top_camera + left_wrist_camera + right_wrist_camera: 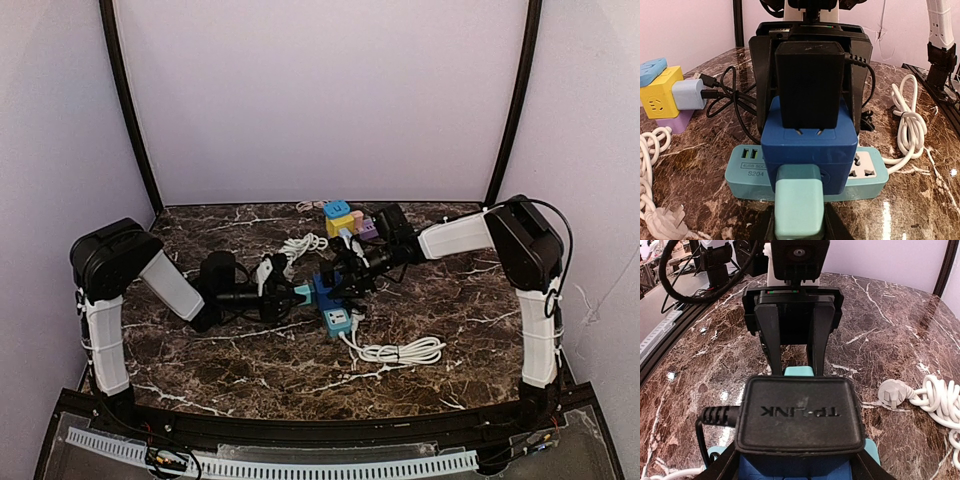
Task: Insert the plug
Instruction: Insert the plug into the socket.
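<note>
A blue cube adapter (pixel 810 150) sits plugged on a teal power strip (pixel 742 167) mid-table, also in the top view (pixel 338 320). My left gripper (pixel 799 222) is shut on a teal plug (pixel 799 205), whose front is against the cube's near side face. My right gripper (pixel 799 462) is shut on the cube, and a black TP-LINK adapter (pixel 800 412) stands on the cube's top (pixel 810 85). The adapter's prongs don't show above the cube. In the top view both grippers meet at the cube (pixel 325 290).
A yellow, blue and purple adapter cluster (pixel 662 95) with black cords stands behind the strip (pixel 345 220). The strip's coiled white cord (pixel 400 350) lies to the front right. Another white cable with a plug (pixel 895 392) lies at the back.
</note>
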